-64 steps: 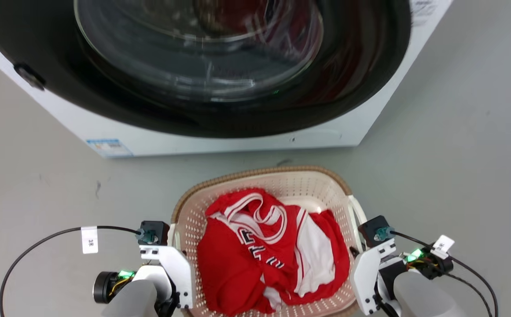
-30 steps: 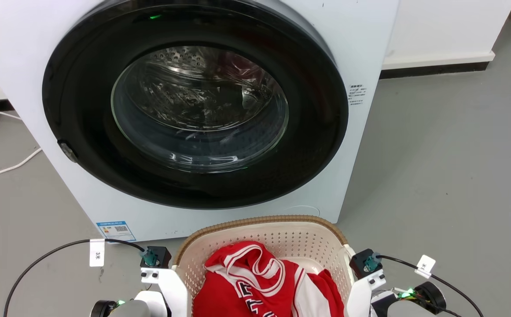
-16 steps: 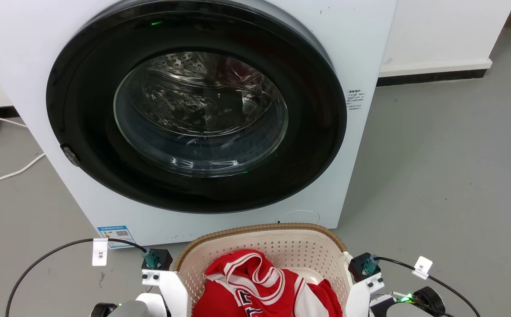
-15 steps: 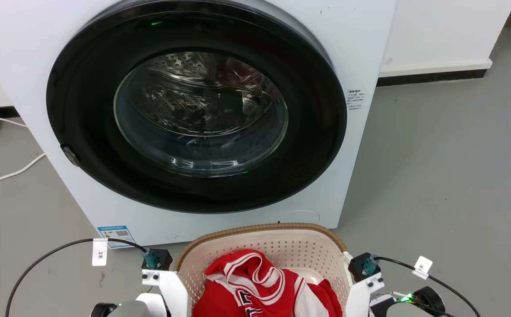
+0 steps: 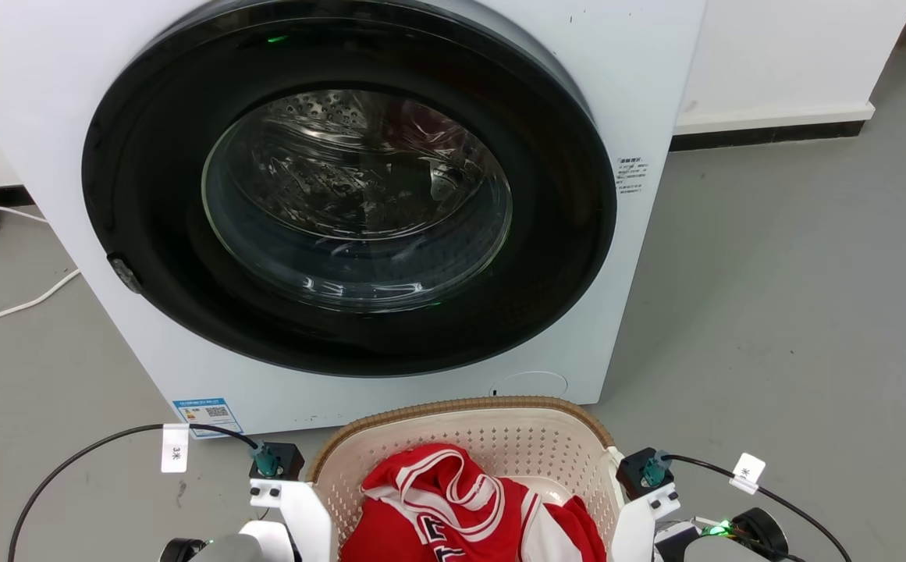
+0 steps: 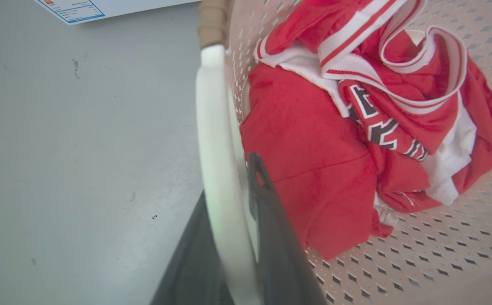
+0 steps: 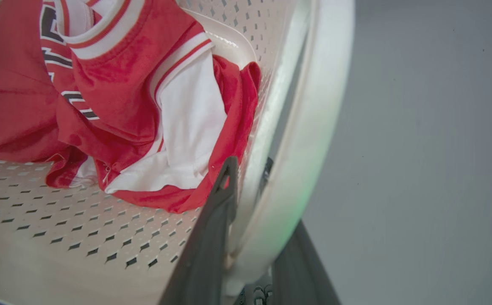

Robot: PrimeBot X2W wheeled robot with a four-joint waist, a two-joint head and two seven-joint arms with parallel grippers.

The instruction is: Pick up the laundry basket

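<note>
The laundry basket (image 5: 464, 407), cream-white and perforated with a brown woven rim, sits low in the head view in front of the washer. It holds a red and white jersey (image 5: 453, 499). My left gripper (image 6: 229, 178) is shut on the basket's white left loop handle (image 6: 212, 127), one dark finger (image 6: 267, 212) inside the basket wall. My right gripper (image 7: 248, 169) is shut on the right loop handle (image 7: 318, 127), with one finger (image 7: 216, 220) inside. Both wrists (image 5: 289, 499) (image 5: 644, 499) flank the basket. I cannot tell whether its base touches the floor.
A white front-loading washer (image 5: 655, 94) with a shut round black door (image 5: 351, 195) stands right behind the basket. Grey floor (image 5: 796, 312) spreads to the right and left. A white cable (image 5: 8, 308) lies at the far left, and a white wall base (image 5: 772, 78) at the back right.
The head camera has risen and tilted up since two seconds ago, bringing the whole washer door into view. The basket stays between the grippers. Nothing has visibly moved in the last half second.
</note>
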